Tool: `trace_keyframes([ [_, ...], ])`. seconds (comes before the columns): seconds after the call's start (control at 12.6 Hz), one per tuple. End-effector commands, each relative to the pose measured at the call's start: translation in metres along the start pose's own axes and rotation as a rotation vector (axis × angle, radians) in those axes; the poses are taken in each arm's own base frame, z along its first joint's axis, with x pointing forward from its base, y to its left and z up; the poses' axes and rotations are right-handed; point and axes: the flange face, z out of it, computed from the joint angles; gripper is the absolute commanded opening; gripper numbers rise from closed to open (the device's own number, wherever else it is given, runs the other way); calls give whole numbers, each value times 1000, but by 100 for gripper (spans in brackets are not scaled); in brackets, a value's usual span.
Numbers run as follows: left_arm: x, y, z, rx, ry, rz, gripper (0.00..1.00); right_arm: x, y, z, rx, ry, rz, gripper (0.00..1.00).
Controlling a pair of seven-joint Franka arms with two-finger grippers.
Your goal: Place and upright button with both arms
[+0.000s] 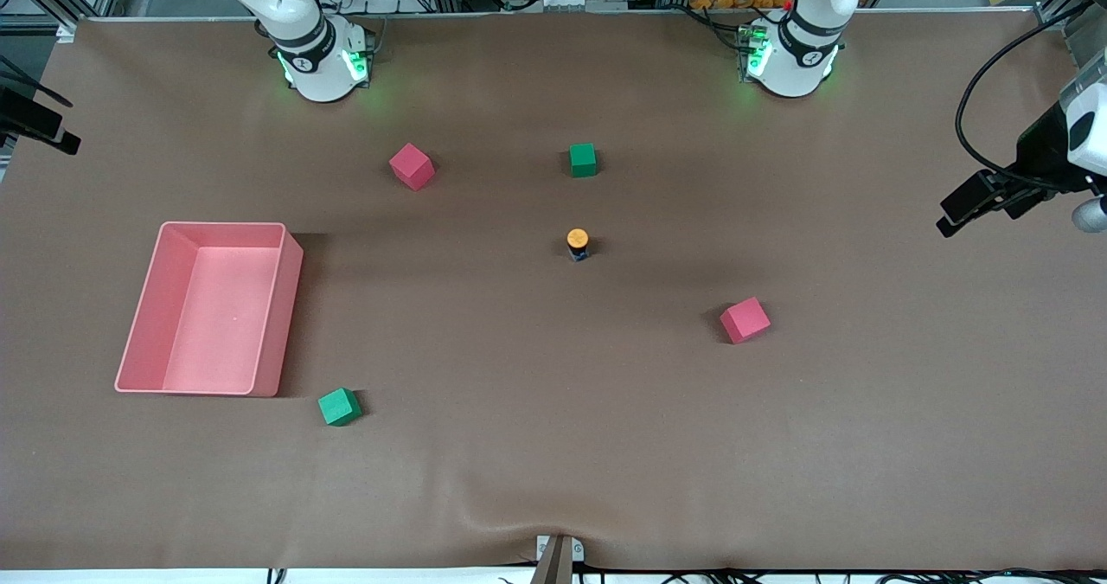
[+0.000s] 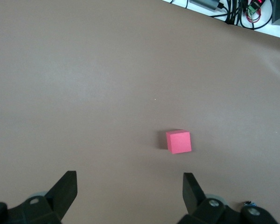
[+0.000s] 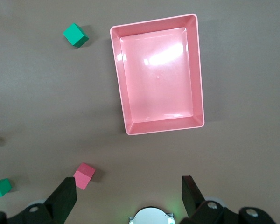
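button: tiny cylinder (image 1: 578,244), round orange cap on top, black-and-blue body below, standing upright, smaller than the cubes
button place: on the brown worktop (image 1: 553,446) about mid-table, nearer the front camera than a green cube (image 1: 583,159), farther from it than a red cube (image 1: 745,319) that sits toward the left arm's end; touches nothing
left tool: (image 2: 129,186) up in the air over bare worktop toward the left arm's end, fingers (image 2: 65,189) spread wide, nothing between them, holds nothing; the red cube (image 2: 178,141) lies on the worktop below it, apart from the fingers
right tool: (image 3: 129,189) high over the right arm's end of the worktop, fingers (image 3: 65,193) spread wide, empty, touches nothing; looks down on the pink tray (image 3: 199,74)
pink tray: rectangular, nothing in it, on the worktop (image 1: 285,281) toward the right arm's end
other cubes: second red cube (image 1: 412,166) near the right arm's base; second green cube (image 1: 339,407) just beside the tray's corner nearest the front camera, not touching
arms: left moves slowly, right waits, tools well apart from the button
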Motion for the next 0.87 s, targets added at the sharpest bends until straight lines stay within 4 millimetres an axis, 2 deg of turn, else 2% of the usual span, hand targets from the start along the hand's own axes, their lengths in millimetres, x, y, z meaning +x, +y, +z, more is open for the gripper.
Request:
trace_keyframes([
  [0.0,3,3,1,-10,-28,8,100,1,-1,0,-13,-6,3,100],
  [0.24,2,17,1,-15,-25,26,100,1,0,0,-13,-4,4,100],
  [0.63,18,18,5,-13,-35,91,100,1,0,-1,-14,0,5,100],
  [0.79,24,13,-8,-22,-6,173,100,1,-1,-1,-15,0,3,100],
])
